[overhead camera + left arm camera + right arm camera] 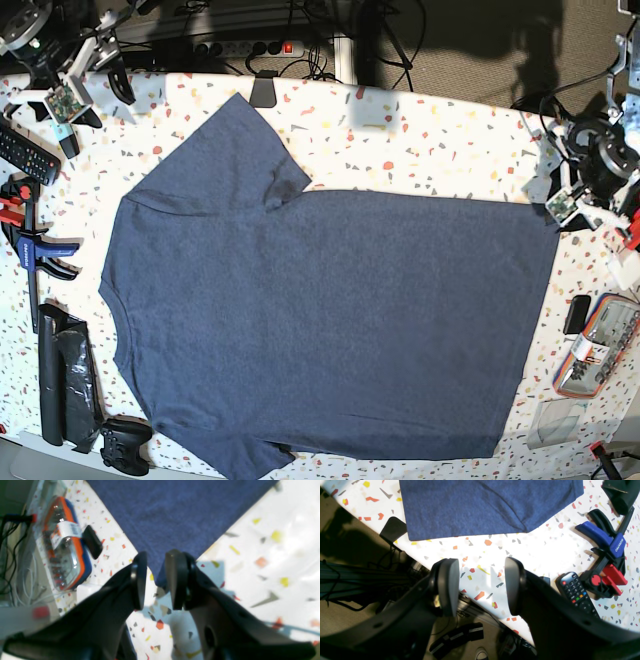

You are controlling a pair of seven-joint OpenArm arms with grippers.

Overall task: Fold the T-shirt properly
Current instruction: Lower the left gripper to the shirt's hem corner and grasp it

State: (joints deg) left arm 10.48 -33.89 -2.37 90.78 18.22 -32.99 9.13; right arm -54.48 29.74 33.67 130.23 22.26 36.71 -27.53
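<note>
The dark navy T-shirt point(320, 320) lies spread flat on the speckled table, plain side up, no lettering showing. My left gripper point(157, 580) is at the shirt's far hem corner point(160, 578); the jaws stand slightly apart well above the corner, with nothing between the fingertips. In the base view this gripper point(556, 212) is at the shirt's upper right corner. My right gripper point(481, 585) is open and empty above bare table near its edge, a short way from the sleeve point(482, 505). In the base view it point(95, 112) is at the upper left.
A clear box with orange and blue trim point(62, 545) and a small black object point(92, 541) lie near the left gripper. A remote point(577, 592) and a blue-red clamp point(605, 555) lie beside the right gripper. A black bag point(65, 385) and game controller point(125, 445) are by the collar side.
</note>
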